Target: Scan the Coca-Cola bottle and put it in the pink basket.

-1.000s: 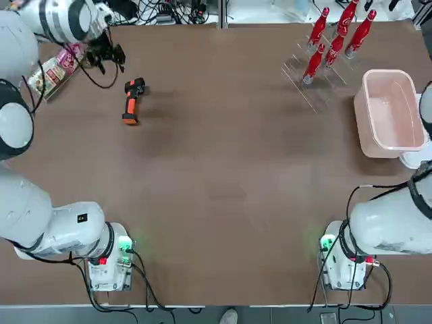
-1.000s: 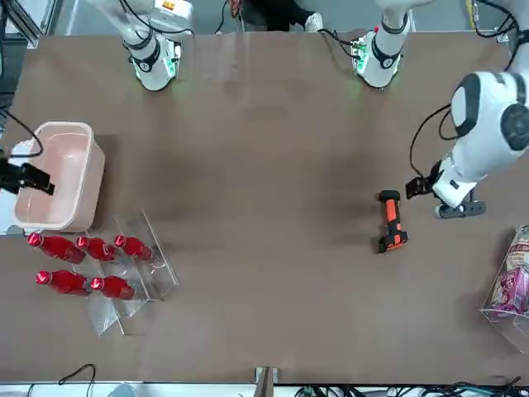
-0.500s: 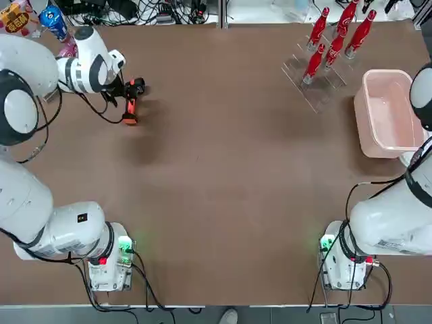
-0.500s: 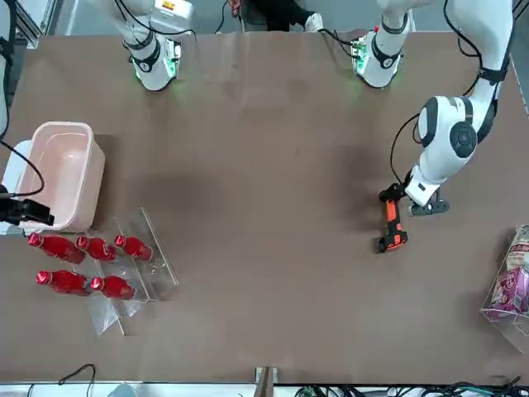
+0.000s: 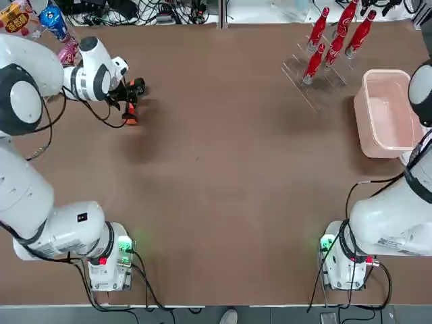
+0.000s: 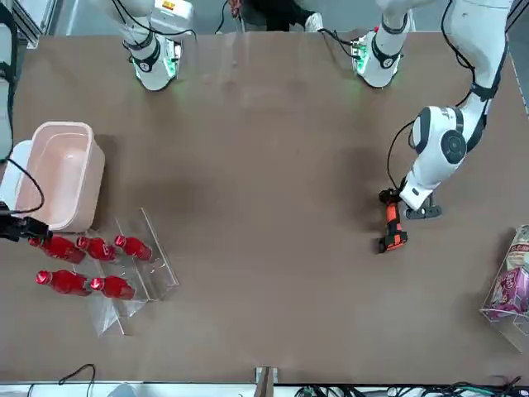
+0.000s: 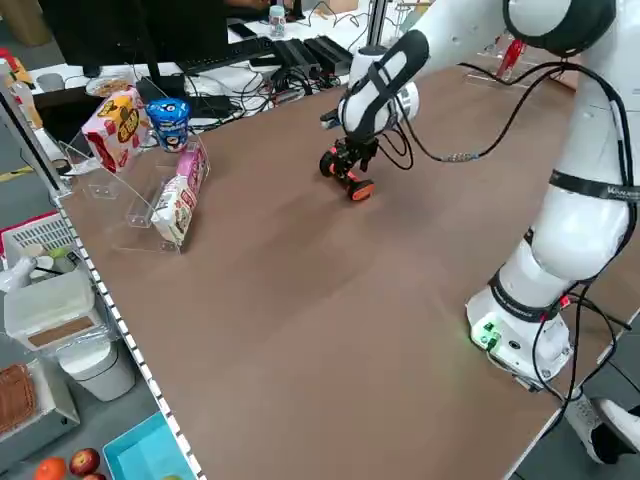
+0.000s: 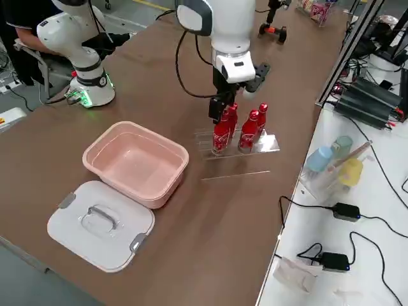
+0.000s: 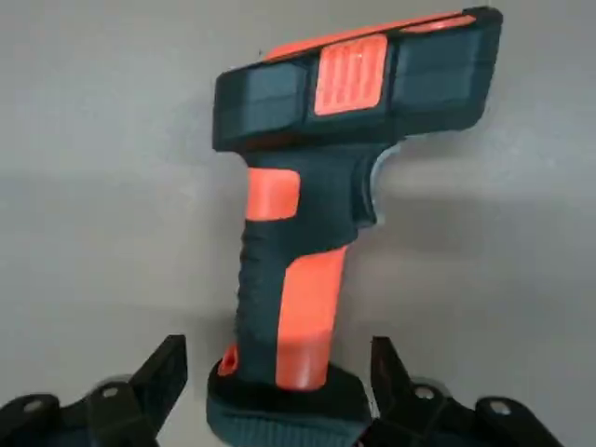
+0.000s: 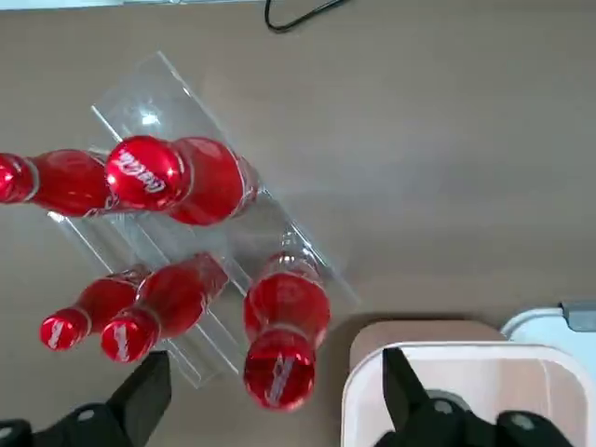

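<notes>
**Both arms reach over their targets**

The left gripper [image 9: 275,391] hangs over the orange-and-black scanner [image 9: 326,196], jaws spread either side of its handle, not gripping. The right gripper [image 10: 270,410] hovers above the clear rack [image 10: 186,242], jaws released, over the Coca-Cola bottle [image 10: 279,340] nearest the pink basket [image 8: 137,162]. A white lid [image 8: 102,223] lies beside that basket.

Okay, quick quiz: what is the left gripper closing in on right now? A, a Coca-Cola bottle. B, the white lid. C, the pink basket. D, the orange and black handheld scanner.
D: the left gripper is open with its fingers either side of the handle base of the scanner, which lies on the table.
</notes>
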